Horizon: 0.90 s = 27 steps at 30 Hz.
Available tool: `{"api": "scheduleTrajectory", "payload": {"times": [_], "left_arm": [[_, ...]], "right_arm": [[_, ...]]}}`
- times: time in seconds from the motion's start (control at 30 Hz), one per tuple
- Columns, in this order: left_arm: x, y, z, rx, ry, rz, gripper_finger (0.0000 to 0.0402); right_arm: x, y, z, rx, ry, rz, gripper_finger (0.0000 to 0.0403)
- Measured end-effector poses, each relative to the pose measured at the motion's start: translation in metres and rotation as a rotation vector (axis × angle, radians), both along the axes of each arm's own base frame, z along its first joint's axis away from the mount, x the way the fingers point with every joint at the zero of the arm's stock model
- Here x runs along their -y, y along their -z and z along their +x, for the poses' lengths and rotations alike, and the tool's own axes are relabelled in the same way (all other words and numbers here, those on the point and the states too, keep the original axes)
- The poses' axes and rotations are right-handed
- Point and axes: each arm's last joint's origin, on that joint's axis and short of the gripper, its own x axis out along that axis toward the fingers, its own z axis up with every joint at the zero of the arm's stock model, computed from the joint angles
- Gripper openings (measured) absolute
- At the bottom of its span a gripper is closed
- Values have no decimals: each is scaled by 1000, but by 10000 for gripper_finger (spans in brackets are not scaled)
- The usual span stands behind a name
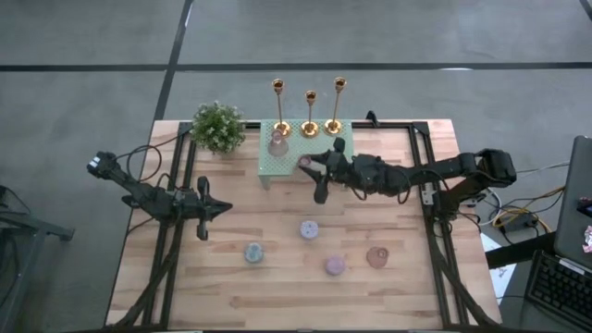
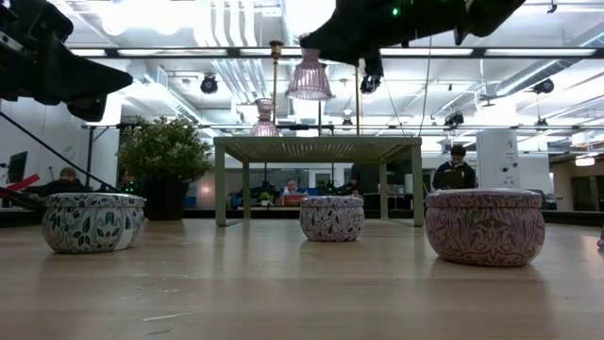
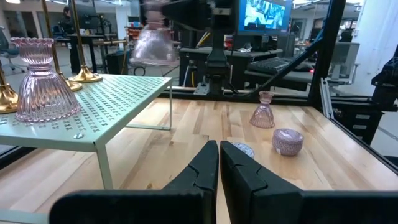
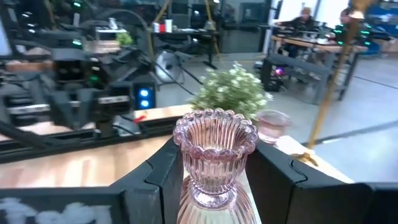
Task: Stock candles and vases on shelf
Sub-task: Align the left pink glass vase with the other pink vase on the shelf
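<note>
Three candles and one vase wait on the near half of the table, unstocked. Mid-table, the left gripper hovers, fingers closed and empty. Farther back, the right gripper clamps a second vase above the shelf, where a third already stands.

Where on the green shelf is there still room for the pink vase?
The shelf has bare mesh along its front half, between the placed vase and the right tool, which holds another vase. The back edge is crowded with three gold candlesticks. The left tool waits off the shelf.
</note>
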Motion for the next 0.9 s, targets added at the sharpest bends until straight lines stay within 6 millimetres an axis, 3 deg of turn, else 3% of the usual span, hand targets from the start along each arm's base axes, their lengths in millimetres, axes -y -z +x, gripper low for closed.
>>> {"api": "scheduleTrajectory", "payload": {"times": [0.53,0.9], "left_arm": [[0,0,0,1,0,-1,21],[0,0,0,2,0,-1,21]], "right_arm": [[48,1,-6,21,153,53,143],[65,2,-9,29,206,72,143]]}}
